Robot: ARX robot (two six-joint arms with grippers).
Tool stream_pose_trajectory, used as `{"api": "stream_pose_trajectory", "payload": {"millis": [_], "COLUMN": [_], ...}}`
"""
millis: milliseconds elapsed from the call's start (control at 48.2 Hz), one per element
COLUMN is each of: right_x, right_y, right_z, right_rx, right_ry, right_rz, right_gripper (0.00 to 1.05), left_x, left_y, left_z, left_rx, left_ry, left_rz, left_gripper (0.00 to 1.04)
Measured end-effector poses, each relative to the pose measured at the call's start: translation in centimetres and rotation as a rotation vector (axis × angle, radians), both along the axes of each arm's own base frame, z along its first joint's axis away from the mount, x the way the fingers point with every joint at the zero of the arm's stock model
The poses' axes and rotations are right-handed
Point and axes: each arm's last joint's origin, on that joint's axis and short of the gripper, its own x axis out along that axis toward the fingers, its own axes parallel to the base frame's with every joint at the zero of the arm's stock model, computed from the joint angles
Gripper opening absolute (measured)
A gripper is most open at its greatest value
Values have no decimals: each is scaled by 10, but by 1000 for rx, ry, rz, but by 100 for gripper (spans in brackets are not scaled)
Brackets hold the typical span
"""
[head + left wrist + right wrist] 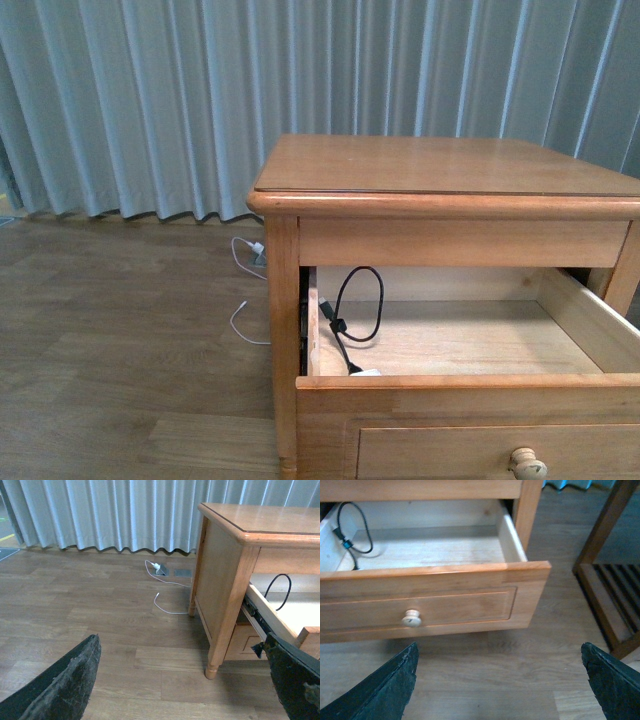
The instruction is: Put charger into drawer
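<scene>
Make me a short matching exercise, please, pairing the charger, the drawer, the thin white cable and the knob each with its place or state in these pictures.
Things:
1. charger
2. drawer
3. thin white cable
4. round knob

Places or states:
a. on the floor near the curtain
b. pulled open
c. lying inside the drawer, at its left side in the front view
d. fixed on the drawer's front panel

Pairs: 1-c, 2-b, 3-a, 4-d.
</scene>
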Motion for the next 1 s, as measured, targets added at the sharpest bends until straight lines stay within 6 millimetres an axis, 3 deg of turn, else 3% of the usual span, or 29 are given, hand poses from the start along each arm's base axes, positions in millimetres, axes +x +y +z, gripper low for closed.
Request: {"api": "stream_pose_trajectory", "payload": {"millis": [207, 332, 436, 560, 996], "right_x": [31, 59, 92, 117, 188], "right_y": [9, 13, 24, 37, 58], "right_z": [-3, -6, -18, -30, -53], "right_rx": [50, 69, 78, 76, 59], "right_ry": [125, 162, 237, 273, 219], "right_rz": [104, 131, 180, 212, 163], "right_gripper": [97, 97, 97, 97, 97], "left_x": [0, 0, 0, 0, 0], "left_y": [0, 0, 0, 0, 0], "left_z": [0, 0, 0, 0, 0], "left_rx": [0, 0, 0, 0, 0], "left_ry": [0, 0, 0, 0, 0], "left_rz": [0, 0, 0, 0, 0], "left_gripper": [99, 99, 99, 99, 99]}}
